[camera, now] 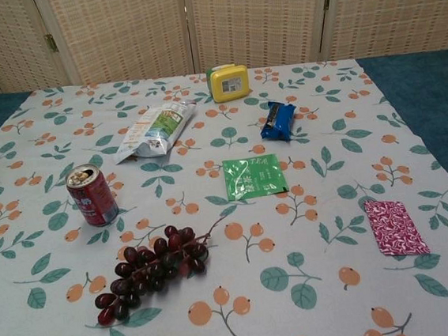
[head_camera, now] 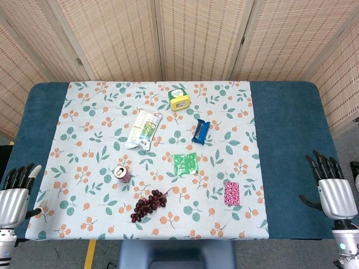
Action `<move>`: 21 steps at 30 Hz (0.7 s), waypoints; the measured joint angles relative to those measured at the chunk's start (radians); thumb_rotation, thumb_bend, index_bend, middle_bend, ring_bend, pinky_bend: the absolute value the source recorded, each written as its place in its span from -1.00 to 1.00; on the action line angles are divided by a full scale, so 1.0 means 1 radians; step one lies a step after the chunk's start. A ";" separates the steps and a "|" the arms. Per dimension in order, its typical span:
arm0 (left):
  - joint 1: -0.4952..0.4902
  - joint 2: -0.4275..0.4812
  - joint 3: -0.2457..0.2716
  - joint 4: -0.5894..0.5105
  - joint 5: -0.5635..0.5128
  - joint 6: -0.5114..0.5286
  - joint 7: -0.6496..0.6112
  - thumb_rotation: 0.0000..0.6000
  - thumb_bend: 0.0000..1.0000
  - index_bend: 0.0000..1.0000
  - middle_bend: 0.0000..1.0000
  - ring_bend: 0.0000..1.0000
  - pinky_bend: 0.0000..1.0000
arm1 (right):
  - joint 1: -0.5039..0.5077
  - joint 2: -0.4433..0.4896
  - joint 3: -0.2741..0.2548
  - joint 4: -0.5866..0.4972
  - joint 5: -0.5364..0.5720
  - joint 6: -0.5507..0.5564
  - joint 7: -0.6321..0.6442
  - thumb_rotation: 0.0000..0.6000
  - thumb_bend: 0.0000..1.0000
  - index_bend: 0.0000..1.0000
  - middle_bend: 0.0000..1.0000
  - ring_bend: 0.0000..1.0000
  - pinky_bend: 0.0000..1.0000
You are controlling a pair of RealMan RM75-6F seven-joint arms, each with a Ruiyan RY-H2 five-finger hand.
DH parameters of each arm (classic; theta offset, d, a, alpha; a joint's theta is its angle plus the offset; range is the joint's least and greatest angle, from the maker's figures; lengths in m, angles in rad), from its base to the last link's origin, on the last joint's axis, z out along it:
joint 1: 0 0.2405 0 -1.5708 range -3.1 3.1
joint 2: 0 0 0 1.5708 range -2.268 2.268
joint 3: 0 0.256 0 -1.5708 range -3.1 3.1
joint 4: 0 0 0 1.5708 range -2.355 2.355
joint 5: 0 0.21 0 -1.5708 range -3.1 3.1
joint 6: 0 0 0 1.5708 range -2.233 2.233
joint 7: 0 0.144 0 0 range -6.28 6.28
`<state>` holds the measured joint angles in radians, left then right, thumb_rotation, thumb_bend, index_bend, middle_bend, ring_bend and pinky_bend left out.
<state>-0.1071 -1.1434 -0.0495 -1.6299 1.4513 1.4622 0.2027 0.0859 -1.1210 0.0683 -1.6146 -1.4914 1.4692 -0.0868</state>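
My left hand hangs at the table's left edge, fingers straight and apart, holding nothing. At the right edge my right hand is likewise spread and empty. Neither hand shows in the chest view. On the floral cloth lie a bunch of dark grapes, an opened red can, a green tea sachet, a pink patterned packet, a blue snack bar, a white-green snack bag and a yellow box.
The cloth covers the middle of a blue table, leaving bare blue strips at both sides. Woven folding screens stand behind the table. The can is nearest my left hand, the pink packet nearest my right.
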 measured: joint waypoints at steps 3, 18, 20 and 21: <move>0.001 -0.004 -0.001 0.004 0.005 0.007 -0.002 1.00 -0.45 -0.78 -0.86 -0.91 -1.00 | 0.001 0.000 0.000 0.001 -0.001 -0.001 0.002 0.97 -0.71 -1.00 -0.95 -0.99 -1.00; 0.015 -0.003 0.010 0.000 0.010 0.020 -0.006 1.00 -0.45 -0.77 -0.86 -0.91 -1.00 | 0.000 0.018 -0.009 0.000 -0.022 0.002 0.050 0.97 -0.71 -1.00 -0.93 -0.95 -1.00; 0.017 -0.005 0.010 0.003 0.013 0.025 -0.010 1.00 -0.45 -0.77 -0.86 -0.91 -1.00 | -0.001 0.024 -0.011 -0.003 -0.028 0.002 0.059 0.97 -0.71 -1.00 -0.92 -0.95 -1.00; 0.018 -0.006 0.010 0.004 0.014 0.026 -0.011 1.00 -0.45 -0.77 -0.86 -0.91 -1.00 | -0.001 0.026 -0.012 -0.004 -0.030 0.003 0.062 0.96 -0.71 -1.00 -0.92 -0.94 -1.00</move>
<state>-0.0893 -1.1494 -0.0390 -1.6257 1.4657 1.4880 0.1916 0.0845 -1.0947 0.0565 -1.6187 -1.5211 1.4727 -0.0247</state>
